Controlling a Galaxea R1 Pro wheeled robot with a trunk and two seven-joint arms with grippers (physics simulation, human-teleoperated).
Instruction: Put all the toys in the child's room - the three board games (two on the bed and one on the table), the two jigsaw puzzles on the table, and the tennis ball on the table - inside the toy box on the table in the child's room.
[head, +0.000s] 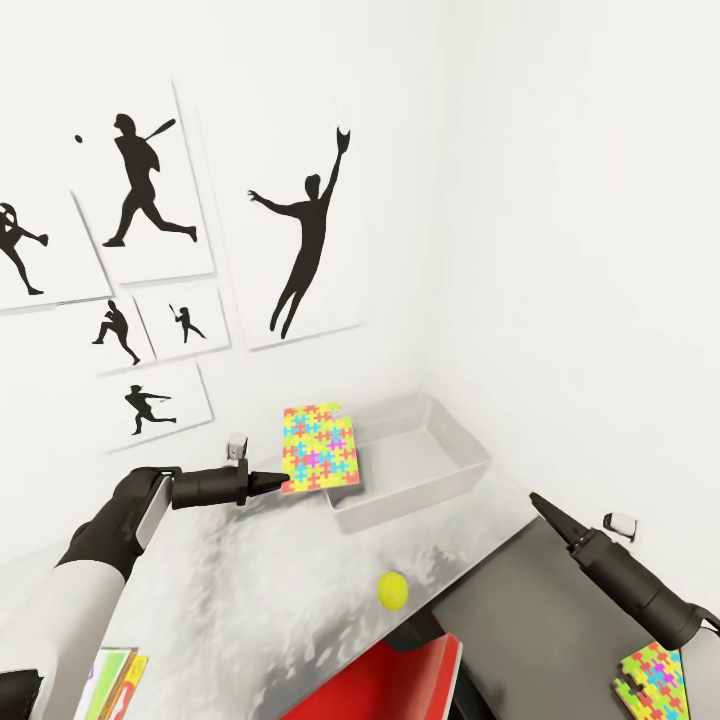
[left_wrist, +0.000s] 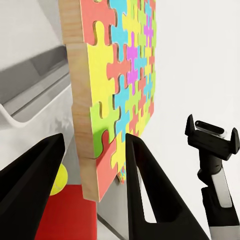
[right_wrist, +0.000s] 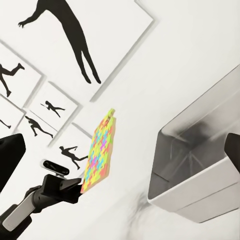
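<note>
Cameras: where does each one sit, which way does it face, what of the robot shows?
Head view: on the head, looking down over the table toward the wall corner; both arms show, left tool holding a jigsaw puzzle by the toy box.
Left wrist view: near the left tool, looking along its fingers at the puzzle.
Right wrist view: on the right arm, facing the toy box and wall pictures; left arm shows.
Shared: all see that puzzle.

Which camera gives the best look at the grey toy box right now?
The head view: the toy box shows whole, rim and open inside, behind the jigsaw puzzle held by the left gripper. The right wrist view shows one corner; the left wrist view shows part of its rim.
</note>
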